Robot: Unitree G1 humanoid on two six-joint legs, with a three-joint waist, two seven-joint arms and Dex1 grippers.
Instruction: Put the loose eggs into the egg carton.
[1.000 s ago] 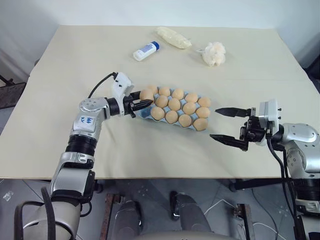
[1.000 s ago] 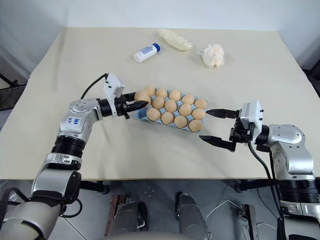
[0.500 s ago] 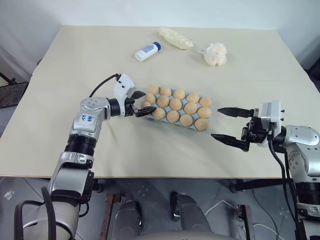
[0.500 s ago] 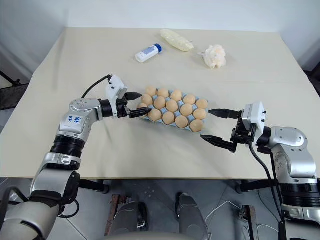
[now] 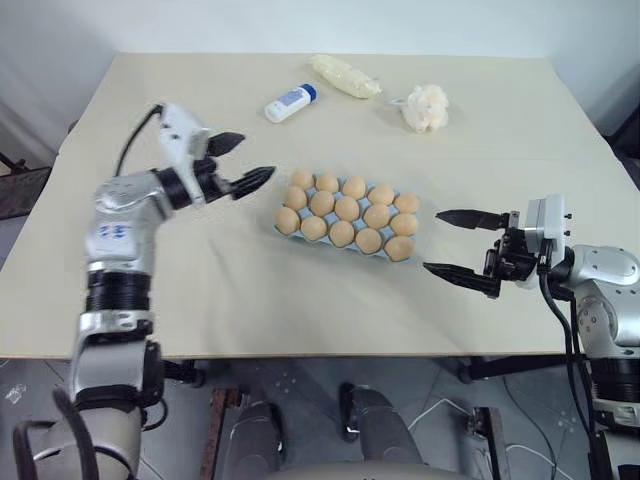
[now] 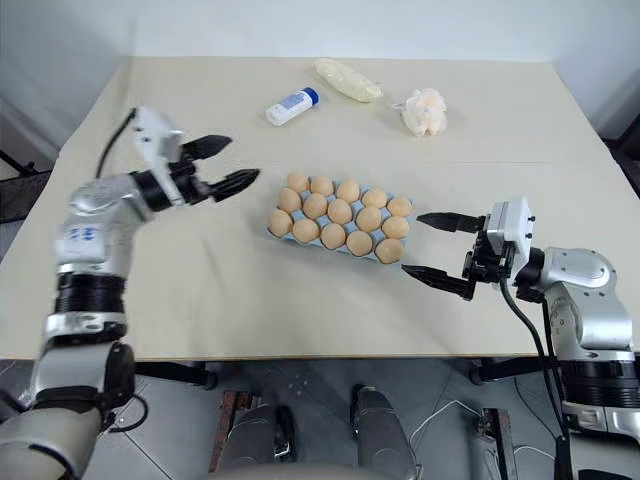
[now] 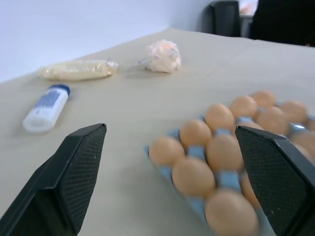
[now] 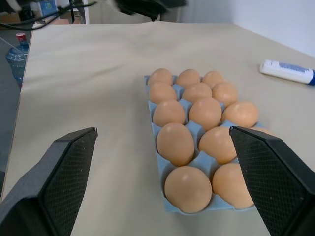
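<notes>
Smooth tan eggs [image 5: 345,209] filled the moulded blue egg carton [image 5: 280,226] (every cup taken); left gripper [image 5: 240,163] and right gripper [image 5: 460,243] flanked it, both open and empty.

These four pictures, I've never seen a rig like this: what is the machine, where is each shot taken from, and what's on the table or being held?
It is a humanoid robot with two arms, each ending in a two-fingered black gripper. Two pictures come from cameras in its head, looking down over a beige table. The other two come from cameras on its wrists, looking out between each gripper's fingers. On the table sits a blue egg carton with an egg in every cup that shows. Farther back lie a white bottle, a pale yellow bag and a tissue wad. The left gripper and the right gripper are both open and hold nothing.
</notes>
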